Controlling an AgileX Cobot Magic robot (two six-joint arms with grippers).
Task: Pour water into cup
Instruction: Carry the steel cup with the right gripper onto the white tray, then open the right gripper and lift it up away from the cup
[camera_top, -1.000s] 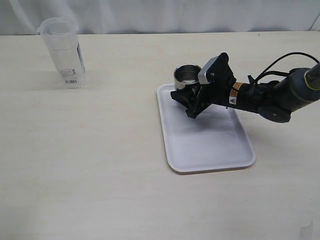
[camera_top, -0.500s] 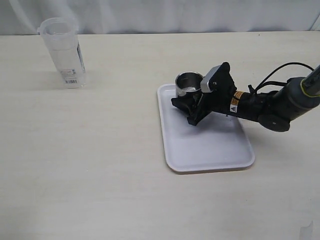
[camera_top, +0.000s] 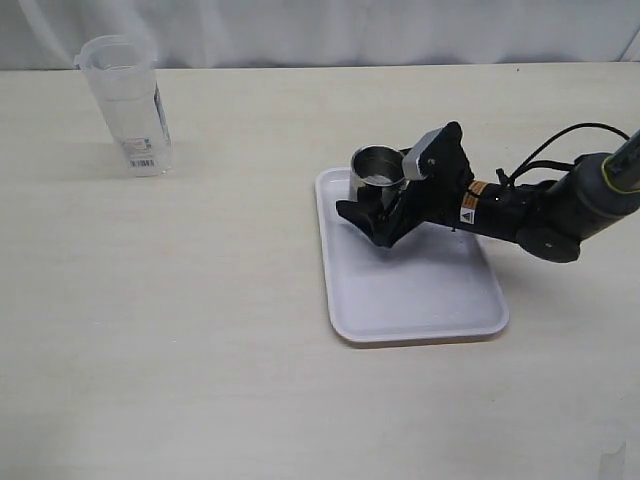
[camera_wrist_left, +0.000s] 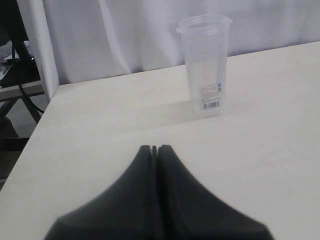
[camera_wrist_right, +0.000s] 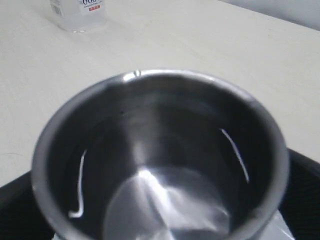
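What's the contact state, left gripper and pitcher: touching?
Apart. In the left wrist view, a stretch of bare table lies between the left gripper and the pitcher.

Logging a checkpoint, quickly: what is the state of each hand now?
Left hand: closed, empty.
Right hand: around the cup; open, not gripping it yet.

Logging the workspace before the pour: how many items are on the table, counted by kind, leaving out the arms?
Pitcher: 1
Cup: 1
Tray: 1
Total: 3
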